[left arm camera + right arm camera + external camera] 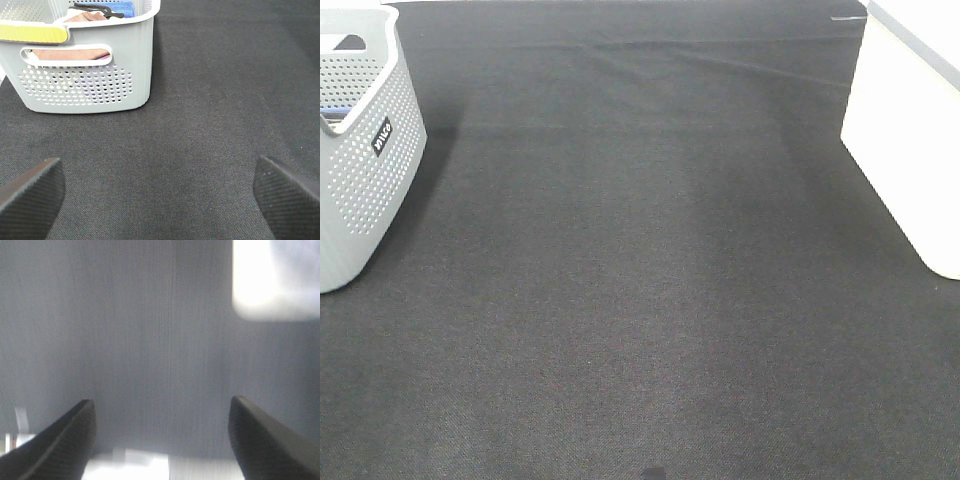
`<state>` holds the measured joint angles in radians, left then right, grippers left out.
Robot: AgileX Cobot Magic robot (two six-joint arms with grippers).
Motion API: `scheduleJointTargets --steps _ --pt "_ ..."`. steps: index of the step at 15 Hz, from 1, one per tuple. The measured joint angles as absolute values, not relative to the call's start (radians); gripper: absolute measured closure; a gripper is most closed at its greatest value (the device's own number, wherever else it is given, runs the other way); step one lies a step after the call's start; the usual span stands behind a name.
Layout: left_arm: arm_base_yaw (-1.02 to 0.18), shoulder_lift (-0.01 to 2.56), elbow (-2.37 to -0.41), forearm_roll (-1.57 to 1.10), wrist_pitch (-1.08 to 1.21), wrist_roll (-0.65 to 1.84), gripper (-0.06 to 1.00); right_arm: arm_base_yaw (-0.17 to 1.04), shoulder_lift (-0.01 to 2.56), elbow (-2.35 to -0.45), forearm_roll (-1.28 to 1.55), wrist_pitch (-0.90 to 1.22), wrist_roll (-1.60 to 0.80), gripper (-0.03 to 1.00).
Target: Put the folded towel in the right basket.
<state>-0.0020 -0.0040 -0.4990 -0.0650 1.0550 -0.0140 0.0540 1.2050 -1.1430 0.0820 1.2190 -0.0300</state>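
At the left edge of the exterior high frame stands a grey perforated basket [365,150] with a small dark label on its side; at the right edge, from the upper corner down past the middle, is a plain white container [910,150], most likely the right basket, though only its blank wall shows. Between them the dark woven tabletop [640,300] fills the frame, and neither arm appears in this view.

The left wrist view shows the same grey basket [80,65] in the upper left of its frame. Through the handle slot a pinkish folded cloth [70,54] is visible, with something blue [122,7] and a dark object [97,10] near the rim above it. That cloth is probably the folded towel, sitting inside the left basket rather than on the table. The left gripper [160,192] hangs above bare tabletop, fingers spread wide and holding nothing.

The right wrist view is blurred; the right gripper [162,437] also has its fingers wide apart and empty, with a bright white shape [275,280] in the upper right that I cannot identify with certainty.

A towel should be light, soft and floppy, with no risk of breakage but apt to unfold if lifted by one layer. Pinching through all layers near the middle of a folded edge would likely keep it together.
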Motion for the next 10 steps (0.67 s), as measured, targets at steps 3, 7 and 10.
scheduleJointTargets --steps 3,7,10 --pt "-0.002 -0.004 -0.499 -0.065 1.055 -0.014 -0.02 0.054 1.001 -0.907 0.082 1.219 -0.03 0.27" --pt "-0.002 -0.004 -0.499 -0.065 1.055 -0.014 -0.02 0.054 0.776 -0.726 0.077 1.22 -0.03 0.27" --pt "-0.002 -0.004 -0.499 -0.065 1.055 -0.014 -0.02 0.054 0.537 -0.618 0.049 1.222 -0.03 0.27"
